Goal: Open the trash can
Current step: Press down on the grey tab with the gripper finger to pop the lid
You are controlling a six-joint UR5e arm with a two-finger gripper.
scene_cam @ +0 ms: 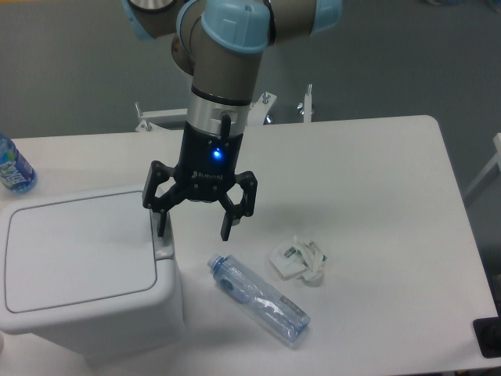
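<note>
The trash can (82, 270) is a large light-grey bin at the table's front left, with its flat lid down. Its push-button latch (163, 244) sits on the lid's right edge, partly hidden behind one of my fingers. My gripper (193, 231) hangs open over the bin's right edge, pointing down. One fingertip is right above the latch and the other is past the bin's side, over the table. Nothing is held between the fingers.
A clear plastic bottle (258, 298) lies on its side just right of the bin. A crumpled white wrapper (299, 260) rests beside it. Another bottle with a blue label (13, 165) stands at the far left edge.
</note>
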